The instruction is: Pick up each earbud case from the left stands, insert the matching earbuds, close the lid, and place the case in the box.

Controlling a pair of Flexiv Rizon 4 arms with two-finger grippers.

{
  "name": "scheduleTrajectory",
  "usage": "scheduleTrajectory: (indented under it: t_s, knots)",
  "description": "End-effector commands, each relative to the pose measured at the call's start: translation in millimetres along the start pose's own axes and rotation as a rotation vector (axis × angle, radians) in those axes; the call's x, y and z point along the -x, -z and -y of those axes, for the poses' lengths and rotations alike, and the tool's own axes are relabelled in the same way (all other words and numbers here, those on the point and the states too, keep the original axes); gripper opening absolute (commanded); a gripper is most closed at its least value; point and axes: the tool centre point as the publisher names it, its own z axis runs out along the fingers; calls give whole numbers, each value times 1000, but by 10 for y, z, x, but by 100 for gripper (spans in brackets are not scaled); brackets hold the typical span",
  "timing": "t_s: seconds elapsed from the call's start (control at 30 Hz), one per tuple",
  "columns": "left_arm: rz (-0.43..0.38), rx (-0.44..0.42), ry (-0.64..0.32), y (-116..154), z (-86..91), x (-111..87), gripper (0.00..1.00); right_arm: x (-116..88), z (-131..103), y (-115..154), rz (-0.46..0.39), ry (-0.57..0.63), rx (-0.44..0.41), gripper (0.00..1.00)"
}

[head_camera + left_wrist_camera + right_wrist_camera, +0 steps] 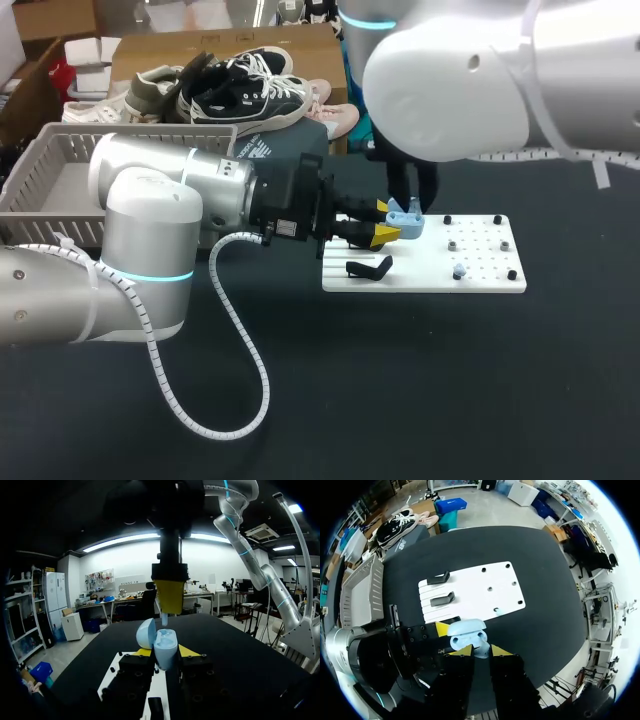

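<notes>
- The left claw (165, 654) is clenched on the pale blue case (164, 650), with a yellow tip on either side. It holds the case upright, off the tabletop (420, 380), and the lid (146, 633) is flipped open to one side.
- Straight above it, the right claw (168, 605) hangs point-down over the open case. Its tips are pinched on what I take to be an earbud (164, 619), a thin pale piece that sticks out below them and reaches the mouth of the case. I cannot tell whether it is seated yet.
- Below and just past both claws lies the white board (485, 283). The black stands (439, 577) on it, at the end nearer the left claw, carry no case that I can see.
- Further along the board from the left claw, a second small pale piece (458, 270) sits on a peg. It looks like the other earbud.
- Farthest off, behind the left claw and beside its arm, is the grey basket (50, 165). No case shows in the part of it that I can see.
- As I judge it, the case is picked up and open, and the first earbud is at its mouth. Left to do are the other earbud, shutting the lid and putting the case in the basket. With no other case on the stands, this may be the only one in play.
</notes>
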Motion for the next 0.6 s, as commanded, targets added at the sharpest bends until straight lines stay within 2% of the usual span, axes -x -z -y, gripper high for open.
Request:
scheduleTrajectory:
  t_s: [0.03, 0.6]
  knots:
    - [2, -1, -1, -5, -11, -8, 0, 1, -20, -6, -4, 2, -4, 0]
    - [2, -1, -1, -5, -11, -8, 0, -12, -28, -58, -19, 7, -16, 0]
